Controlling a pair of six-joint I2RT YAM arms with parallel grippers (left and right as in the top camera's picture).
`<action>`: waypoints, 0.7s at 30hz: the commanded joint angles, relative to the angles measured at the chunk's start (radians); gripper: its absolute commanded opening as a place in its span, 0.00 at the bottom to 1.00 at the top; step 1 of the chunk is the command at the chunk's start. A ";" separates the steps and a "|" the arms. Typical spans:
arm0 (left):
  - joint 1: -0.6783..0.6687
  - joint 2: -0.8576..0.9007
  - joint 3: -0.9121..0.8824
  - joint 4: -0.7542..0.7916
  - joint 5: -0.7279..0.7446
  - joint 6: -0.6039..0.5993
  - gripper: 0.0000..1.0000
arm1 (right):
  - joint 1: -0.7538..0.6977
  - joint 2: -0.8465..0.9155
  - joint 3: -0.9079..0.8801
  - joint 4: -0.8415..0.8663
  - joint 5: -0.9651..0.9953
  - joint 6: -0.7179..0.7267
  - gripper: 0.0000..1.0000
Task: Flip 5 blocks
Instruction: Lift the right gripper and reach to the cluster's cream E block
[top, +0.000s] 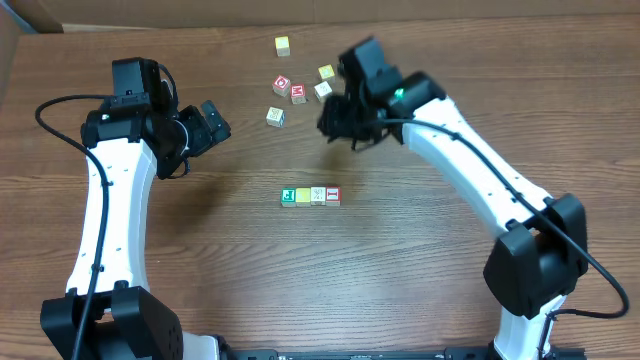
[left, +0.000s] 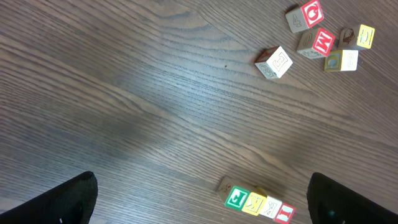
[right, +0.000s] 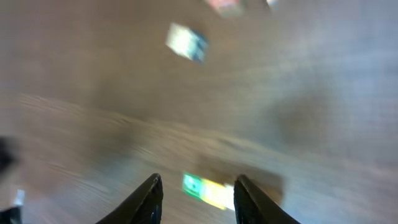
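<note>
Overhead: loose cubes beyond blocks

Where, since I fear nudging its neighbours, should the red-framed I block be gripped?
Likely from above, pinching the red-framed I block across its near and far faces: its left face abuts the cream block, so only those opposite sides are free.

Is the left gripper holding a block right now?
No, the left gripper is wide open and no block touches its fingers.
</note>
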 joint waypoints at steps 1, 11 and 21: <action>-0.006 0.002 0.006 0.002 0.003 0.013 1.00 | 0.007 -0.032 0.068 0.042 0.035 -0.017 0.40; -0.006 0.002 0.006 0.002 0.004 0.013 1.00 | 0.081 0.085 0.066 0.267 0.181 -0.014 0.42; -0.006 0.002 0.006 0.002 0.003 0.013 1.00 | 0.127 0.251 0.065 0.417 0.238 -0.014 0.67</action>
